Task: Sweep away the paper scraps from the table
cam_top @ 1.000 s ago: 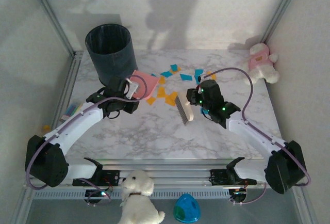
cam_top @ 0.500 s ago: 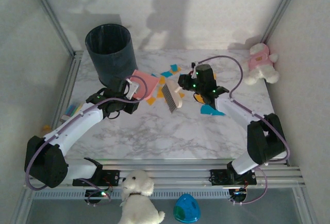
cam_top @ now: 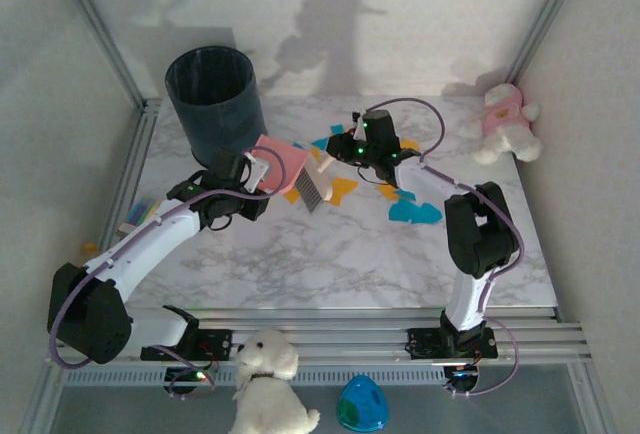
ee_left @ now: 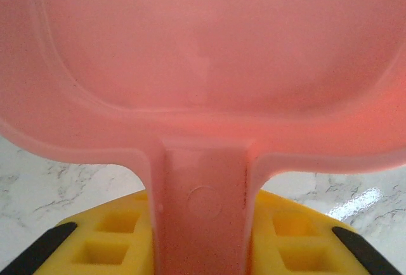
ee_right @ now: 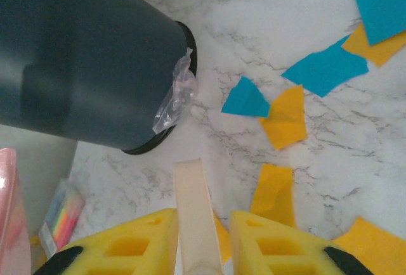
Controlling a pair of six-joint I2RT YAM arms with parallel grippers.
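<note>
R gripper [ee_right: 202, 246] nr angular orange+blue paper scraps [ee_right: 285, 118]

Orange and blue paper scraps [ee_right: 285, 120], pink dustpan [ee_left: 203, 66] — white, grey-veined table [cam_top: 300, 254]

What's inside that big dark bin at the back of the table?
Looking down from above, the bin has a dark inner wall and nothing colourful on it. Its bottom is lost in shadow, so I cannot tell whether any paper scraps lie in there.
</note>
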